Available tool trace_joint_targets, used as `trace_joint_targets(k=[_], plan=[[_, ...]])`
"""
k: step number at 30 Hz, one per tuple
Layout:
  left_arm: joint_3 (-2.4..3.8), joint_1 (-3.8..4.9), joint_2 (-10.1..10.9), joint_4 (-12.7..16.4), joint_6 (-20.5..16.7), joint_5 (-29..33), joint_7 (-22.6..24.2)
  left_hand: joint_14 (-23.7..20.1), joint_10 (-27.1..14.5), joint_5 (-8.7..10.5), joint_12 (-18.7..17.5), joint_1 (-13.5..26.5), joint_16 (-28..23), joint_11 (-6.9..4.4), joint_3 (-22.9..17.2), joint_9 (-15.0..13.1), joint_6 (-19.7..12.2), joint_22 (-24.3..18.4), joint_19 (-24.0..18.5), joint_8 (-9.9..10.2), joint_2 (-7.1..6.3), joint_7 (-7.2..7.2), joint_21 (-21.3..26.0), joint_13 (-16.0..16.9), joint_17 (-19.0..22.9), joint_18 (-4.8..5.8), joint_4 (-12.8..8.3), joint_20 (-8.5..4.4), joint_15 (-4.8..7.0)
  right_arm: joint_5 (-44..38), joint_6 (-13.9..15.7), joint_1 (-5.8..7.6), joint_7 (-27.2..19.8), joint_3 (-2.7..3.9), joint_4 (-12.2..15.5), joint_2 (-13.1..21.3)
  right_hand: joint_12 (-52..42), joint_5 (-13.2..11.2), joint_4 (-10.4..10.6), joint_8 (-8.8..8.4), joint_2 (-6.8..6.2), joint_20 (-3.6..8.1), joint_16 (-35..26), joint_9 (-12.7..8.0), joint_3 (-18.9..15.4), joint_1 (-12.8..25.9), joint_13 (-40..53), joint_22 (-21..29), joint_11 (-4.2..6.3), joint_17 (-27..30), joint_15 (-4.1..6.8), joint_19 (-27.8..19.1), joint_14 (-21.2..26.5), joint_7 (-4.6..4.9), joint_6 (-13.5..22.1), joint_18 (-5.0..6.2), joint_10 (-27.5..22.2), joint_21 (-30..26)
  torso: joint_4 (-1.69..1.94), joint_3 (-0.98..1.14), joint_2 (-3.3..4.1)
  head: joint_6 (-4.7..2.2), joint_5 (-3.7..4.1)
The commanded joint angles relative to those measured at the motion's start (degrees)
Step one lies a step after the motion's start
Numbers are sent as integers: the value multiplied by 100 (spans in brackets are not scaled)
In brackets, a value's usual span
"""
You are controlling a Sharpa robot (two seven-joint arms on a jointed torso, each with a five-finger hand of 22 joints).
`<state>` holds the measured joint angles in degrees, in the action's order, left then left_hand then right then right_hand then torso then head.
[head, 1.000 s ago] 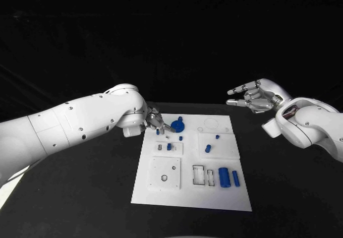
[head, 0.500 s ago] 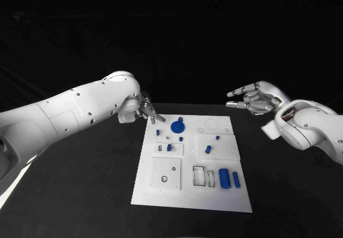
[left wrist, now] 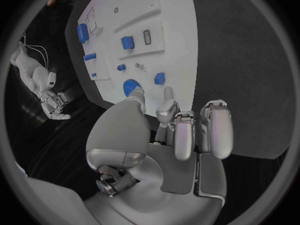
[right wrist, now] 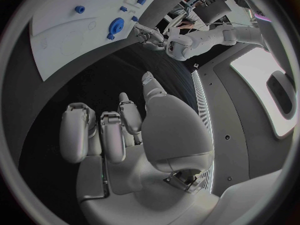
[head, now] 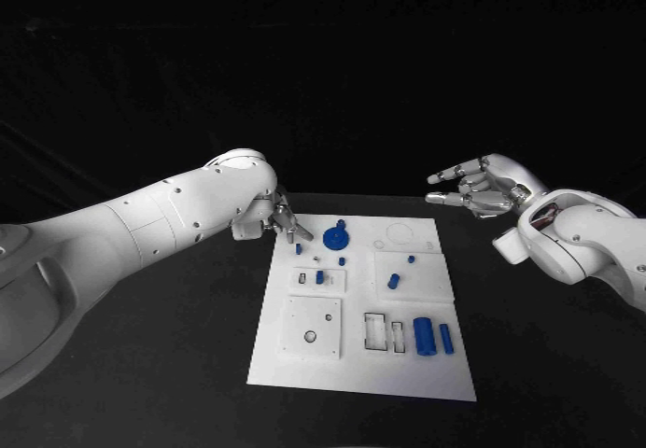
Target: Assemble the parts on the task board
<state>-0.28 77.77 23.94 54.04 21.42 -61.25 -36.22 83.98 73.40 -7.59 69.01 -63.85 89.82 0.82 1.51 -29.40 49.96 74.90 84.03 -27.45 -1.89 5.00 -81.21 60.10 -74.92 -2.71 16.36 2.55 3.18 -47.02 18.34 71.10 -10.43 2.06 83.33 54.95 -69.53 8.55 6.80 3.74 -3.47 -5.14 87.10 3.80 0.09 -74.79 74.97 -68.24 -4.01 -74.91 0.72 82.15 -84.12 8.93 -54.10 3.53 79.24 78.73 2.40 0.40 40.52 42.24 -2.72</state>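
- In the middle of the black table sits the white task board, long side running away from the robot.
- Left hand is up at the board's far-left corner, hanging right over the edge. From the left wrist view its fingers are loosely apart with nothing in them, so it's released, not grasping anything.
- Right hand is off past the far-right side of the board, well apart from it, raised with the palm open and fingers spread a bit. Empty too.
- Near the far end there's a round blue gear, just beside the left hand's fingertips but not touching as far as I can tell.
- A small blue peg sits just on the near side of the left hand, and another small blue piece lies on the near side of the gear.
- Mid-board: a blue block standing in the left raised plate, and a slanted blue piece on the right one.
- Near-right: a fat blue cylinder lying next to a thinner blue bar, side by side, just beside the rectangular slots.
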Motion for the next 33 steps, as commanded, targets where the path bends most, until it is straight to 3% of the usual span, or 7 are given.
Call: trace_joint_targets(k=[1,9,33], plan=[[0,-28,-51,-42,120,-163,141,602,17,5,20,-30,18,-16,45,9,51,224,193,-5,22,1,-8,6,-1508,-13,12,37,0,-45,-87,-4,-34,0,0,-12,21,43,7,21,7,19,-35,6,-26,68,115,-1,30,-1022,6,-5,-463,-16,-23,74,-7,-24,2,4,-6,16,0],[-4,-89,-120,-104,194,-153,145,602,47,-5,50,-114,18,-66,114,-16,208,241,197,-134,96,-59,-17,33,-1508,-11,2,6,39,-45,-92,-4,-38,0,-1,-19,23,56,9,22,17,19,-36,7,-30,64,111,3,31,-1020,7,-6,-462,-17,-24,74,-9,-27,-1,5,-5,30,-12],[-5,-103,-117,-79,179,-117,-3,602,125,-24,119,-522,18,-194,122,-478,253,268,207,-691,330,-204,-17,97,-1508,-7,-37,-103,151,-45,-112,-4,-33,0,-11,-30,20,64,9,23,24,19,-38,7,-32,57,112,2,32,-1019,7,-6,-462,-18,-26,74,-8,-27,5,5,-5,52,-21]])
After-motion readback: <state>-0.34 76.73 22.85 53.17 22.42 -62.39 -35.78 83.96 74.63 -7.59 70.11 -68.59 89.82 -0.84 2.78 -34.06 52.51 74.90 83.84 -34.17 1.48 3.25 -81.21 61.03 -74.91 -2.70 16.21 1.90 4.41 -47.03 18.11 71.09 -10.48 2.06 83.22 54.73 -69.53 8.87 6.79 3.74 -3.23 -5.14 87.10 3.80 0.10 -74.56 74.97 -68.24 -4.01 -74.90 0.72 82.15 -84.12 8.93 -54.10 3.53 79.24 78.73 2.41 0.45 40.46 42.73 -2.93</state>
